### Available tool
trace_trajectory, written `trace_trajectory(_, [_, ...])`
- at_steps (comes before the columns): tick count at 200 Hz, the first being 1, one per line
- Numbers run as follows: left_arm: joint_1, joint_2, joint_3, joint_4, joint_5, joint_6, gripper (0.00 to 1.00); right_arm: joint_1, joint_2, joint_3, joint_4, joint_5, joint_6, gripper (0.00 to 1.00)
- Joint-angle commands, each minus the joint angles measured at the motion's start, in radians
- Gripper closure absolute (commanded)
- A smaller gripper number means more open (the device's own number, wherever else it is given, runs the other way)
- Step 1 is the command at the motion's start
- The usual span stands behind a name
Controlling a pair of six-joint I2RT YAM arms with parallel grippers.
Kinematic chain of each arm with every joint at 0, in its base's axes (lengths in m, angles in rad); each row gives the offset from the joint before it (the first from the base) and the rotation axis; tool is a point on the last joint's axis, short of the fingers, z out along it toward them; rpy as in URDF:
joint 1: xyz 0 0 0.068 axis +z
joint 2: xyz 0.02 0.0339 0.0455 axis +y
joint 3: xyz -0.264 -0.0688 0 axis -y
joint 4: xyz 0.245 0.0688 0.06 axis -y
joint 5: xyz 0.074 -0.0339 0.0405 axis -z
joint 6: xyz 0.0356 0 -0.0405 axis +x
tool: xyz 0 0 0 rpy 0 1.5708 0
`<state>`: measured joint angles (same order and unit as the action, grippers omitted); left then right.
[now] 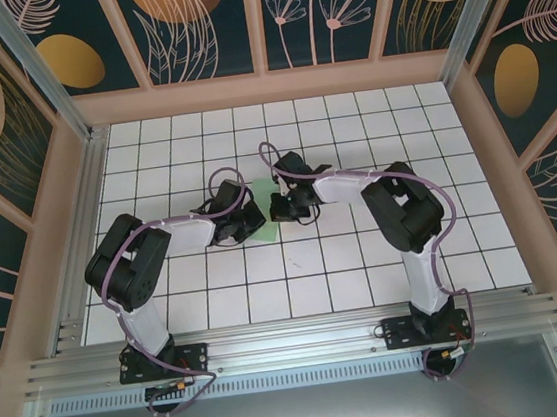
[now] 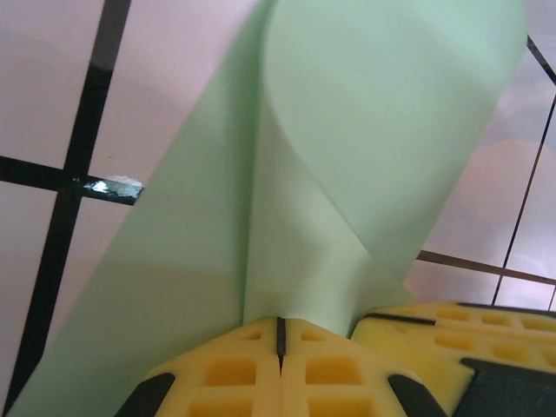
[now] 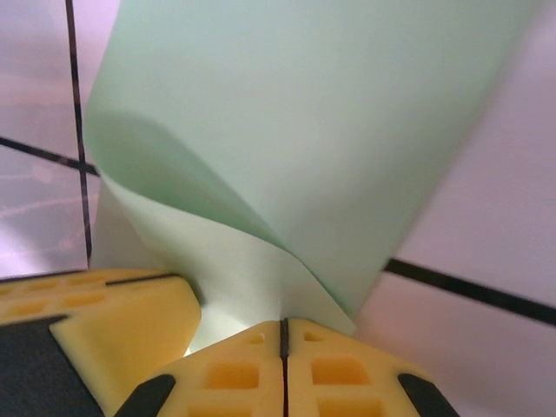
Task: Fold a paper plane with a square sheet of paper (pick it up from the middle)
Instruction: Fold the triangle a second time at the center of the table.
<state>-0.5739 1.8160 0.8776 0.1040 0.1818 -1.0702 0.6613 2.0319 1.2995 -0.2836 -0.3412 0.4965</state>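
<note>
We saw the square sheet of paper [image 1: 264, 208] near the middle of the white tiled worktop [image 1: 385, 257], between the two hands, which sat just beside each other. In the left wrist view the left hand [image 2: 281, 337] had its yellow pads [image 2: 230, 369] pressed together on the sheet's edge, and the pale green paper rose from them in a curl. The right hand [image 3: 284, 337] was just opening at the sheet, which bent over in a soft roll above the tiles.
</note>
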Motion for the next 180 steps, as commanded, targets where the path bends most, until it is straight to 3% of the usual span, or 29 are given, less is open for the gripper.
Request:
trace_trajectory(1, [0.005,0.034,-0.005,-0.05,-0.025,-0.021,0.98,-0.015,-0.075,-0.026,0.079,0.008,0.002,0.9])
trace_trajectory(56, [0.006,0.029,-0.028,-0.022,-0.027,-0.048,1.0,0.032,-0.194,-0.179,0.119,-0.01,0.063,0.91])
trace_trajectory(130, [0.005,0.012,-0.056,0.017,-0.027,-0.085,1.0,0.077,-0.112,-0.191,0.15,-0.117,0.084,0.96])
trace_trajectory(180, [0.006,-0.008,-0.069,0.026,-0.033,-0.101,1.0,0.073,-0.058,-0.193,0.096,-0.056,0.081,0.96])
